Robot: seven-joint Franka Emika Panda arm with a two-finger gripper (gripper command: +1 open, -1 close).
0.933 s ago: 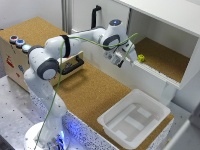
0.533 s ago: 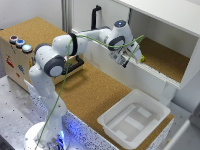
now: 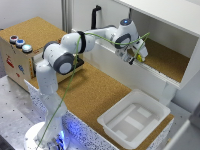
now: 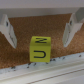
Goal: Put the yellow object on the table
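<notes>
step: pick-up of yellow object (image 4: 40, 49), not yet gripped; it must leave the cabinet (image 3: 172, 62) and end on the bench (image 3: 95, 92).
tool (image 4: 39, 31): open, nothing held; wrist view shows its two fingers (image 4: 7, 31) standing apart, one each side of the cube, w/ cork visible in both gaps.
yellow object: on cork floor of the cabinet compartment, just inside the white front lip (image 4: 45, 70). In exterior view it's the bright speck (image 3: 139, 58) right below the wrist, approx 1 o'clock from the white tub (image 3: 132, 119).
alignment: cube sits roughly midway btwn fingers, faces approx square to them; looks ok to close w/o re-centring.
do well: go straight down till the fingers flank the cube's mid-height, close slow, since a small block can squirt out if pinched near an edge.
risk: lip is near the cube; lift clear above it before moving out.
drop zone: open bench cork approx 8 o'clock from the cube, short of the tub.
</notes>
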